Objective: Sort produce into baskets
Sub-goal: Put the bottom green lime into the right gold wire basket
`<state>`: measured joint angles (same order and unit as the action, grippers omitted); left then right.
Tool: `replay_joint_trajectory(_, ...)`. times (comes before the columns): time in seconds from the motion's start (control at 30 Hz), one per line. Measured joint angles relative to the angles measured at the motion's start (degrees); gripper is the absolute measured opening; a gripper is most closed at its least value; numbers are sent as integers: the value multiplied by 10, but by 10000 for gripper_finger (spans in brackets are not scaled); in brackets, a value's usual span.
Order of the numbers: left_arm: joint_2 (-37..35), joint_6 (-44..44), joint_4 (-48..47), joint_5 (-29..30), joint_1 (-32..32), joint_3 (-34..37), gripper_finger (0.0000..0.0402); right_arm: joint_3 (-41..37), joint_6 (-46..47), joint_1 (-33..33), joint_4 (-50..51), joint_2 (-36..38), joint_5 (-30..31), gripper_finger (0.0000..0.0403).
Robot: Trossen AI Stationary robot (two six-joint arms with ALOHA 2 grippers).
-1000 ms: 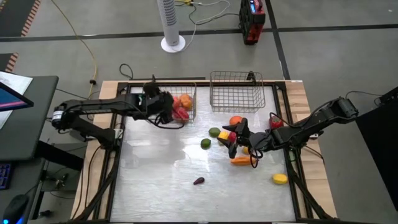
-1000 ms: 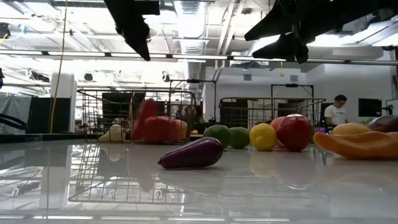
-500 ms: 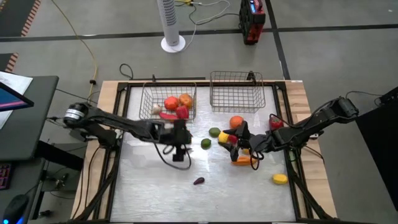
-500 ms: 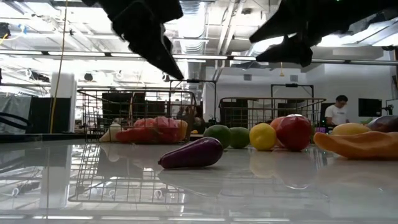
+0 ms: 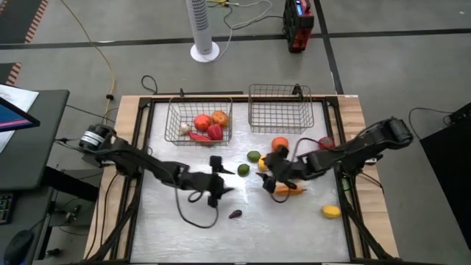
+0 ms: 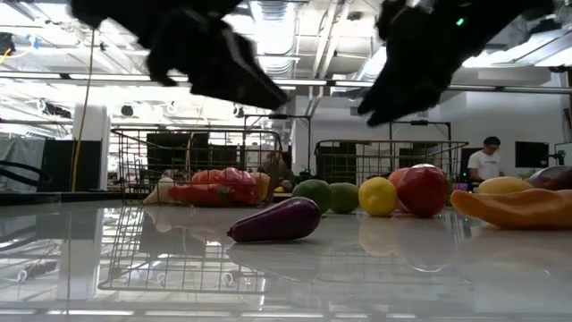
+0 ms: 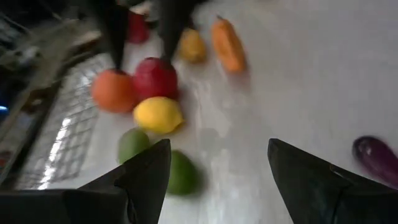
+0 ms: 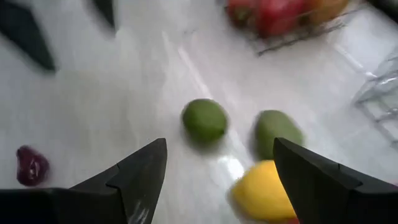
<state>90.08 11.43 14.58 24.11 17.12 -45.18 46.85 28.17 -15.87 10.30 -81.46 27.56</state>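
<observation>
Two rectangular silver wire-mesh baskets stand side by side at the far edge of the table. The left basket (image 5: pixel 197 124) holds five pieces as far as the overhead view lets me count — a small white one, a long red one, a red pepper, a round red one and an orange one. The right basket (image 5: pixel 280 108) holds nothing visible.

On the glossy white tabletop (image 5: pixel 184 228) lies the rest of the produce. Near the middle are two green pieces, a duller oval one (image 5: pixel 253 156) farther back and a rounder lime-green one (image 5: pixel 243 169) just in front of it. To their right sit a round orange fruit (image 5: pixel 279 143), a yellow lemon (image 7: pixel 158 114) and a dark red apple-shaped piece (image 7: pixel 155 77), close together. A long orange carrot-like piece (image 5: pixel 285 191) lies nearer, a red piece (image 5: pixel 324 143) rests by the right rail, a second yellow fruit (image 5: pixel 331 212) lies alone at the near right, and one dark purple eggplant (image 5: pixel 235 214) sits near the centre front.

The left gripper (image 5: pixel 218 188) hovers above the table just left of the eggplant, fingers apart, empty. The right gripper (image 5: pixel 266 171) hangs over the clustered fruit — fingers also spread, holding nothing.
</observation>
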Motion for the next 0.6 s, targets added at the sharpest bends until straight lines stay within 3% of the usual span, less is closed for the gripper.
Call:
replay_joint_trajectory(0.1, -55, -32, 66, 9, -5, 79, 256, 31, -33, 15, -1, -47, -27, 320)
replay_joint_trajectory(0.23, -147, -82, 67, 5, 2, 138, 256, 91, -108, 26, -2, -115, -39, 322)
replay_joint_trajectory(0.4, -249, -133, 35, 5, 24, 178, 256, 170, -199, 29, 2, -193, -52, 345)
replay_joint_trajectory(0.6, -317, -145, 22, 10, 35, 201, 256, 250, -227, 52, 114, -257, -52, 382)
